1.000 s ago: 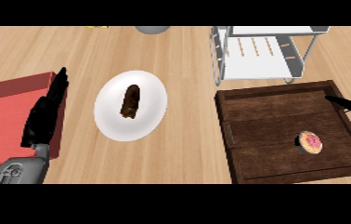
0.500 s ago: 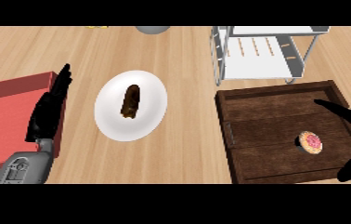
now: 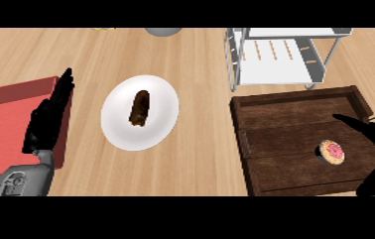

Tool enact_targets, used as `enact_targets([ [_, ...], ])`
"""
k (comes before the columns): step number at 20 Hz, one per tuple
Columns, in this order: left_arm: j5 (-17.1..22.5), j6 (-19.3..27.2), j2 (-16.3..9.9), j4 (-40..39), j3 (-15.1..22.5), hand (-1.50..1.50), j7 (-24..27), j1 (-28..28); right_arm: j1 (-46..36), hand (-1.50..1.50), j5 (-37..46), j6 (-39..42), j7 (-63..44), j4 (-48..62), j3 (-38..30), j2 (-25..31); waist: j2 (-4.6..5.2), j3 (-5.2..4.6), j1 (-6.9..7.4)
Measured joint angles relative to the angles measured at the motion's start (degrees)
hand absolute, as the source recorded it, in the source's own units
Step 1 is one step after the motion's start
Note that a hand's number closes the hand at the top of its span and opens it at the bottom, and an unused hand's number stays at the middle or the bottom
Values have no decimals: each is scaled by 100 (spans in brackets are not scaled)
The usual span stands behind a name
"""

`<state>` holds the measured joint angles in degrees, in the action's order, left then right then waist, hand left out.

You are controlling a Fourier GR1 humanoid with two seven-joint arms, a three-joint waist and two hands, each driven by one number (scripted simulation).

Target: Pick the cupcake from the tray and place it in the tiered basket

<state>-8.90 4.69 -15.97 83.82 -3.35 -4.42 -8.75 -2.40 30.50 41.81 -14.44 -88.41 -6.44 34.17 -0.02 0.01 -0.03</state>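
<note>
The right hand [image 3: 359, 126] shows only as dark fingers entering from the right edge, over the tray's right side. One finger stretches straight toward the tray's middle, and another dark tip shows low at the right edge; they hold nothing, and the cupcake lies just below the upper finger, apart from it. The left hand [image 3: 50, 116] rests at the left side with its fingers straight and pressed together, pointing up the view, over the edge of a red box [image 3: 26, 101]. Its grey forearm comes in from the lower left corner.

The cupcake [image 3: 332, 151] sits inside the tray [image 3: 282, 134], toward the right half, its pink top with a red centre facing up. The tray is dark brown wood with a raised rim and lies on the counter [image 3: 198, 69] at the right.

Just beyond the tray's far edge stands the tiered basket [image 3: 282, 59], a white shelf in a metal wire frame. To the left of the tray, well apart from it, a white plate [image 3: 157, 134] carries a dark brown elongated pastry [image 3: 139, 107] lying lengthwise. At the far edge of the counter a grey round object [image 3: 162, 31] is partly cut off, with a small yellow thing [image 3: 102, 29] to its left.
</note>
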Motion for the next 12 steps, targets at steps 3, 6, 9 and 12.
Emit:
enact_targets([
  [3,-45,-66,9,121,-40,0,10,88,-120,-150,163,10,-42,106,76,-191,1,0,8],
  [6,-77,-117,31,286,-83,0,-61,178,-235,-150,354,-55,97,408,138,-303,0,-1,15],
  [9,-103,-164,48,58,-190,0,49,52,-333,-150,435,51,38,431,163,-444,2,0,8],
  [12,-148,-180,112,81,-213,0,67,72,-290,-150,607,-30,276,671,174,-474,2,0,7],
])
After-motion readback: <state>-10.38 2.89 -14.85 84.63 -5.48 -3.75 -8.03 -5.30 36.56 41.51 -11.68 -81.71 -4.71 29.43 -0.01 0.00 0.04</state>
